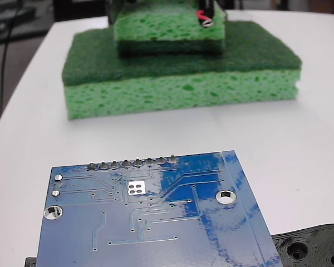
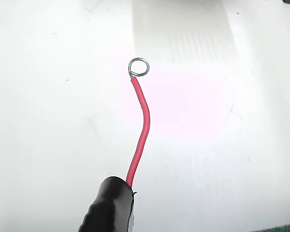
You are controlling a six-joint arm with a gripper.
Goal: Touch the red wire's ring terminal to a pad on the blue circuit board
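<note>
I hang my thin red wire (image 2: 141, 129) far from the glossy blue circuit board (image 1: 156, 217), its silver ring (image 2: 138, 67) over bare white desk (image 2: 48, 96); my pincer's state I cannot tell.

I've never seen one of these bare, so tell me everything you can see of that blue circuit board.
The blue circuit board is a glossy rectangle lying flat on the white table, nearest the fixed camera. It carries thin traces, silver-rimmed holes, solder blobs along its far edge and one small silver-white pad. Nothing touches its top.

An electronics lab bench: a white table (image 1: 323, 139) with a bare blue circuit board (image 1: 156, 222) and stacked sponges (image 1: 178, 83).
</note>
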